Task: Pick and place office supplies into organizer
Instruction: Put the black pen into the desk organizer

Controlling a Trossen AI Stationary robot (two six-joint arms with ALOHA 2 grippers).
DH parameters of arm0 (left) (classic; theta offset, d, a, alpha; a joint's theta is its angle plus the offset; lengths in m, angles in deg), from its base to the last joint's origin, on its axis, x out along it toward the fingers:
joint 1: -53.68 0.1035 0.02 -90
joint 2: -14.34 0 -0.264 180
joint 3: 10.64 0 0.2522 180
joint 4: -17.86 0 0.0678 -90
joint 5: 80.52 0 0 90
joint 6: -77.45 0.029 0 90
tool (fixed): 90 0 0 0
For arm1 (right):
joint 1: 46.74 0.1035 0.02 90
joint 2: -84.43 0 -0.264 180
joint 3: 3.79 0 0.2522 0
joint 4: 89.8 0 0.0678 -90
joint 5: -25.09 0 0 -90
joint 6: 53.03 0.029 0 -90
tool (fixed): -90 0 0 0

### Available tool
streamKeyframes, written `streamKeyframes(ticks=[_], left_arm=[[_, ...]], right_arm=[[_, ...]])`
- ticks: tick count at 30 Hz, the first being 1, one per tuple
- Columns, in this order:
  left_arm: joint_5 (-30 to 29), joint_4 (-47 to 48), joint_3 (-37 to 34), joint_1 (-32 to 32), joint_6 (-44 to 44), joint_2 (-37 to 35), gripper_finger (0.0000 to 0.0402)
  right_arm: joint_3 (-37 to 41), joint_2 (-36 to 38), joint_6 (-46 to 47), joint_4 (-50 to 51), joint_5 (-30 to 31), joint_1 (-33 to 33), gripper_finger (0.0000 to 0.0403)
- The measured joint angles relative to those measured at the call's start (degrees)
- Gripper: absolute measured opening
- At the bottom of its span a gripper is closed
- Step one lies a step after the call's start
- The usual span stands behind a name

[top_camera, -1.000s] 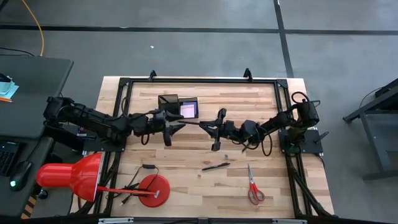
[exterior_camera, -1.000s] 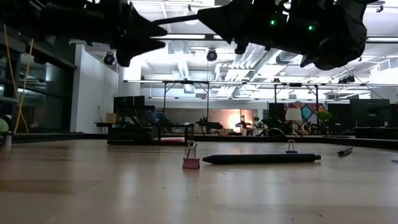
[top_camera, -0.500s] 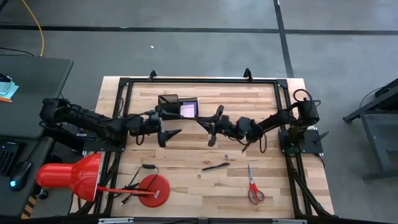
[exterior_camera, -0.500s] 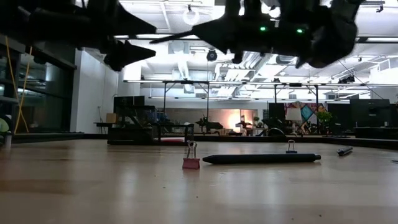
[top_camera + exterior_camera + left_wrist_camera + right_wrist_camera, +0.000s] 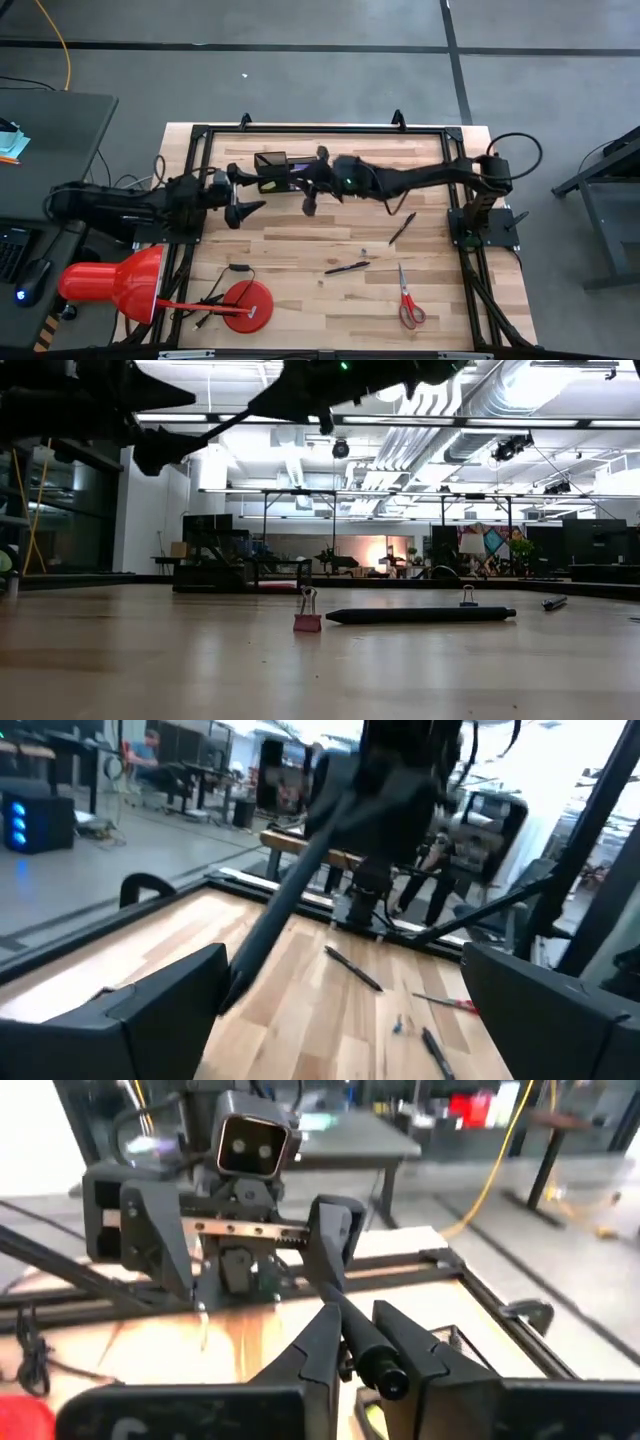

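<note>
My right gripper (image 5: 305, 186) reaches across the far middle of the table and is shut on a slim black pen (image 5: 285, 910). It hangs over the black organizer (image 5: 270, 160), hiding part of it. The pen's free end points toward my left gripper (image 5: 252, 192), which stands open and empty by the table's left side. Two more black pens (image 5: 347, 268) (image 5: 402, 228) and the red-handled scissors (image 5: 407, 300) lie flat on the wood at the near right. My right gripper pinches the pen between its two fingers (image 5: 312, 1348) close to the pen's blunt rear end (image 5: 385, 1372). The fingers come level from the table's right and lie along the pen. Its long front part (image 5: 235, 422) sticks out, slanting down, clear of the table.
A red desk lamp (image 5: 110, 285) with a round base (image 5: 247, 305) and cord takes the near left corner. A pink binder clip (image 5: 307, 622) and a second clip (image 5: 468, 598) sit on the wood. A black frame (image 5: 300, 128) rims the table.
My left gripper has opened, let go of the pen and drawn back toward the table's left edge. My right gripper, still shut on the pen, has risen and carried it left and toward the far edge, over the organizer.
</note>
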Motion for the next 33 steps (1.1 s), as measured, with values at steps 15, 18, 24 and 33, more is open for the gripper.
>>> streamKeyframes(ticks=[15, 18, 24, 33], left_arm=[[8.91, 8.6, 0.04, 14.64, -4.02, -11.85, 0.0381], [7.14, 10.28, 0.09, 16.43, -4.03, -13.05, 0.0381], [-0.09, 17.71, 0.09, 19.14, -4.41, -13.17, 0.0381], [0.86, 20.23, 0.07, 19.1, -3.99, -13.18, 0.0381]], right_arm=[[-24.36, -0.05, 0.54, 41.8, 0.19, -9.48, 0.0031], [-23.99, -0.69, 2.13, 41.7, -3.03, -11.35, 0.004], [-23.98, -6.03, 1.86, 40.39, -7.95, -12.05, 0.0034], [-29.71, -13.76, 1.46, 40.34, -11.15, -13.23, 0.0039]])
